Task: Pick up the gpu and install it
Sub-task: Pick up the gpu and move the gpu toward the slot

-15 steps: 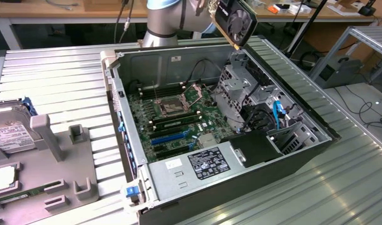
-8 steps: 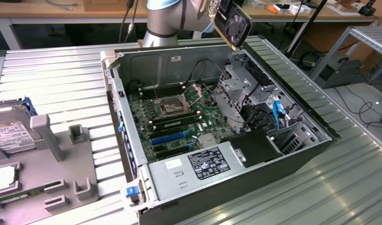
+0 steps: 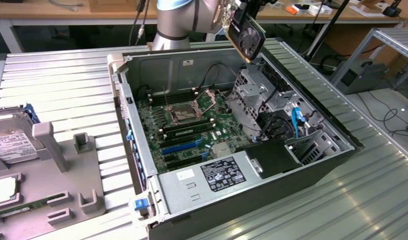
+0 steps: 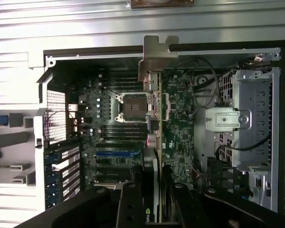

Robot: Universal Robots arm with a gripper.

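The gpu (image 3: 247,36) hangs tilted in the air above the far rim of the open computer case (image 3: 133,130), its round black fan facing the exterior view's right. In the wrist view the gpu (image 4: 154,118) appears edge-on, with its silver bracket (image 4: 154,54) at the far end over the case's rim. My gripper (image 4: 154,192) is shut on the card, one black finger (image 4: 129,204) on each side of it. The blue expansion slot (image 3: 180,146) on the motherboard lies well below the card.
Inside the case are a CPU socket (image 3: 182,113), green memory sticks (image 3: 187,131), a silver drive cage (image 3: 254,95) and a power supply (image 3: 217,175). A grey fixture tray (image 3: 63,165) at the exterior view's left holds a hard drive (image 3: 10,145). Ribbed metal table (image 3: 63,85) surrounds the case.
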